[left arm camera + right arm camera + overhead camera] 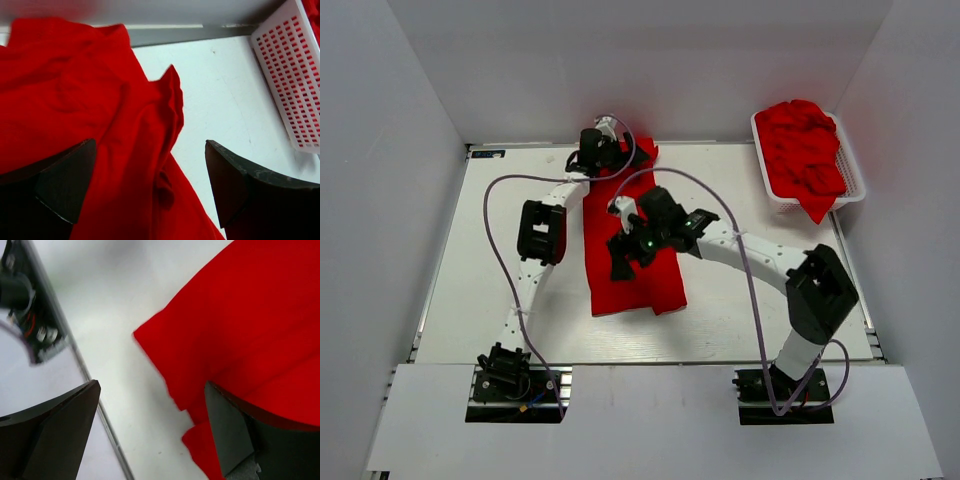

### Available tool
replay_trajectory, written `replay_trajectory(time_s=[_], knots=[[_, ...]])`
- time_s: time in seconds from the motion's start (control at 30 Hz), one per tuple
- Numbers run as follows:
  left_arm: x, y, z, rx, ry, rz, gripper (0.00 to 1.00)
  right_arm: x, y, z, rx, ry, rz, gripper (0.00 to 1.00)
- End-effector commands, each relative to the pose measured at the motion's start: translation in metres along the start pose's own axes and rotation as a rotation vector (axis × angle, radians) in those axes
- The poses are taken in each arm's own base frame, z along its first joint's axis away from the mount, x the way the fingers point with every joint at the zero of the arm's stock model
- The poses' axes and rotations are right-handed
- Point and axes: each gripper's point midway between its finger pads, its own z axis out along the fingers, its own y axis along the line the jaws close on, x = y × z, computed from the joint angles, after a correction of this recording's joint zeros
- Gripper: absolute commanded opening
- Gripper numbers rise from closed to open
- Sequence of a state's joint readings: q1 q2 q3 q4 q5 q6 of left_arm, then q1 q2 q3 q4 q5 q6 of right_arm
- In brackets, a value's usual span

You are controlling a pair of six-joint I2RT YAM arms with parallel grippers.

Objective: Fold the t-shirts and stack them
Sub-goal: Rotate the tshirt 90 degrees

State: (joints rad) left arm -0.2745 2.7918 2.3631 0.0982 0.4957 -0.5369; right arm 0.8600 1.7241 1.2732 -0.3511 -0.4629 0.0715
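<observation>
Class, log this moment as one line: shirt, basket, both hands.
shirt: long strip, far end bunched | basket: heaped shirts, far right | left hand: open, over far end | right hand: open, above shirt

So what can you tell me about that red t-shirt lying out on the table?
The t-shirt is plain bright red soft cloth, laid in a long strip on the white table. Its near end lies flat; its far end is bunched and wrinkled. The open left tool is above the far end, the open right tool over the middle.
</observation>
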Motion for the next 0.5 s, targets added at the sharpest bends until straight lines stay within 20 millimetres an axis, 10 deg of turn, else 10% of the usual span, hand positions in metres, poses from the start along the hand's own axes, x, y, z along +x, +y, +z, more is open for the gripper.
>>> replay_trajectory(time_s=[0.0, 0.2, 0.33, 0.4, 0.47], knots=[[-0.11, -0.064, -0.036, 0.016, -0.168, 0.118, 1.0, -0.061, -0.015, -0.046, 0.206, -0.182, -0.026, 0.9], [-0.246, -0.085, -0.153, -0.262, -0.404, 0.188, 1.0, -0.085, -0.06, -0.105, 0.565, -0.34, 0.131, 0.9], [-0.244, -0.079, -0.218, -0.471, -0.33, 0.242, 1.0, -0.081, -0.106, -0.137, 0.798, -0.4, 0.235, 0.9], [-0.191, -0.047, -0.242, -0.632, -0.187, 0.163, 1.0, -0.085, -0.127, -0.142, 0.852, -0.404, 0.26, 0.9], [-0.175, -0.06, -0.279, -0.674, -0.173, 0.133, 1.0, -0.094, -0.148, -0.131, 0.88, -0.373, 0.254, 0.88]])
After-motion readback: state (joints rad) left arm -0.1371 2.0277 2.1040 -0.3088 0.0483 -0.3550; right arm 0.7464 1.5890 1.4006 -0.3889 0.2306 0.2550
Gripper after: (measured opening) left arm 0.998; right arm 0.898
